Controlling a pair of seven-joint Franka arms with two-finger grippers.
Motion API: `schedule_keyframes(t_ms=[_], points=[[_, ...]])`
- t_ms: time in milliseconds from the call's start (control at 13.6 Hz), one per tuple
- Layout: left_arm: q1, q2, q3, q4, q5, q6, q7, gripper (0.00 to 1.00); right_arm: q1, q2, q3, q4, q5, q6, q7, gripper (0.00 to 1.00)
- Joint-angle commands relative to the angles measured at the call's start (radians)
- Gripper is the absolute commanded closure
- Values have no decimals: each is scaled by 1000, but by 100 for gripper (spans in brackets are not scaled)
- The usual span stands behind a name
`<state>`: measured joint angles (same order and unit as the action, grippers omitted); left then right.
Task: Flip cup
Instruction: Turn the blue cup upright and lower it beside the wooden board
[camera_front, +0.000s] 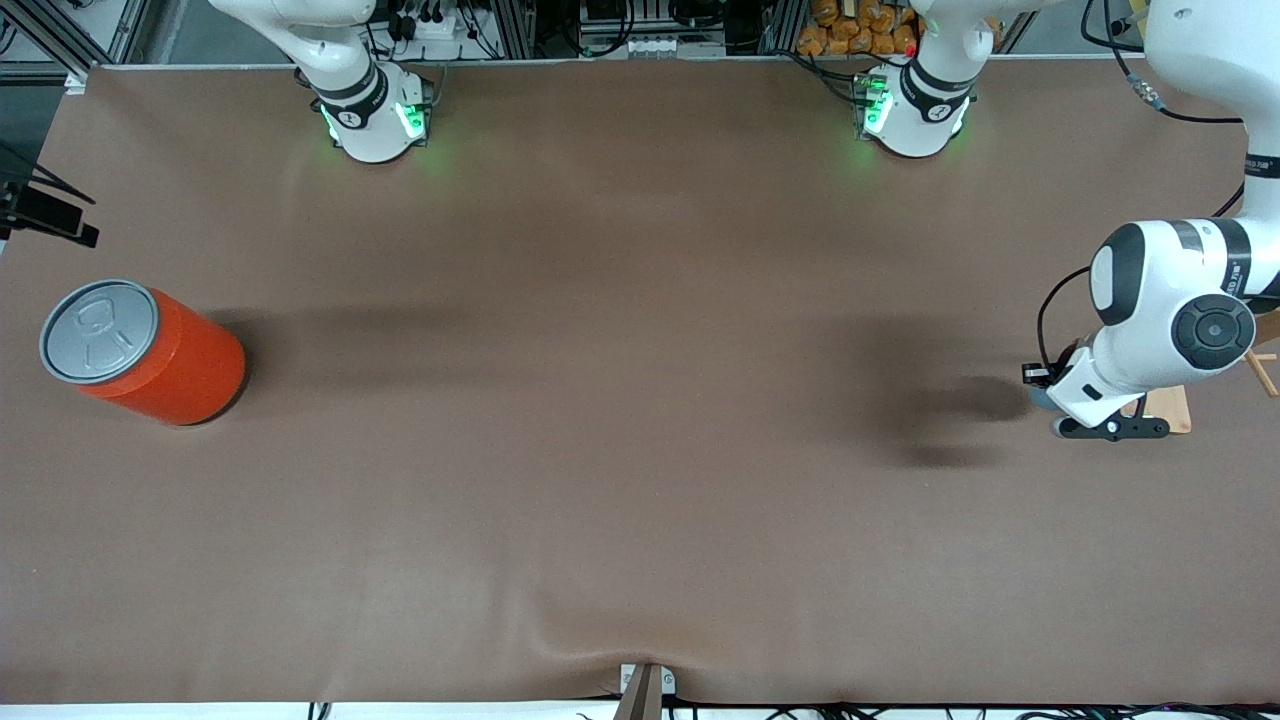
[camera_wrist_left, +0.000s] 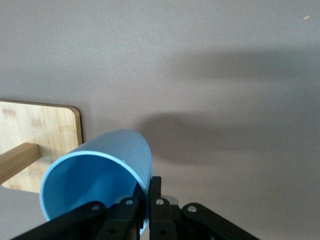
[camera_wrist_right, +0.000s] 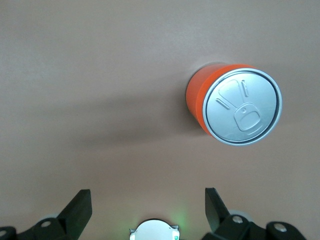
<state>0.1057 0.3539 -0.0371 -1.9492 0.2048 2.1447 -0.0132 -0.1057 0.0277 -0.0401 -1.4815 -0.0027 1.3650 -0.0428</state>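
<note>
The cup (camera_wrist_left: 100, 172) is light blue and tapered, and it is held about upright in the grasp of the left pincer (camera_wrist_left: 145, 200), whose black fingers (camera_wrist_left: 159, 207) are clenched on its rim wall, one inside the mouth and one outside. Its open mouth faces the left wrist camera, showing a blue inside. In the front view the cup is almost wholly hidden by the left arm; the left pincer (camera_front: 1100, 425) hangs low over the surface (camera_front: 640, 450) near the edge at the left arm's end, about midway between the robots' edge and the front camera's edge. A pale wooden board (camera_wrist_left: 35, 150) with a rounded corner lies on the surface just beside the cup.

The right arm waits raised; the right pincer (camera_wrist_right: 147, 210) is released, its fingers spread wide apart, over bare surface. An orange can (camera_front: 150, 350) with a grey lid stands upright near the edge at the right arm's end, well apart from the cup.
</note>
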Motion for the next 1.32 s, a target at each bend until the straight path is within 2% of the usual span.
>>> schedule_keyframes(t_ms=[0, 515, 662, 736, 810, 883, 957, 1030, 1251], points=[[20, 17, -17, -10, 24, 33, 13, 100, 4, -2, 2, -3, -14, 25, 17, 0], [12, 43, -35, -4, -18, 57, -7, 99, 8, -2, 0, -31, 0, 68, 17, 0], [2, 43, -37, -5, -43, 57, -8, 82, 4, -2, 0, -34, 0, 66, 17, 0], [0, 51, -37, -2, -62, 57, -7, 69, -2, -3, -1, -33, 4, 66, 17, 0], [0, 56, -37, 3, -64, 57, -5, 62, -6, -9, -4, -29, 21, 66, 17, 0], [-1, 56, -37, 4, -62, 57, -2, 46, -11, -9, -6, -28, 30, 68, 17, 0], [-1, 56, -38, 3, -64, 57, -2, 13, -9, -11, -6, -28, 30, 66, 17, 0], [-1, 56, -38, 3, -64, 57, 2, 0, -11, -14, -6, -28, 29, 60, 17, 0], [0, 37, -47, 15, -64, 40, -1, 0, -9, -26, -6, -28, 29, 54, 17, 0]])
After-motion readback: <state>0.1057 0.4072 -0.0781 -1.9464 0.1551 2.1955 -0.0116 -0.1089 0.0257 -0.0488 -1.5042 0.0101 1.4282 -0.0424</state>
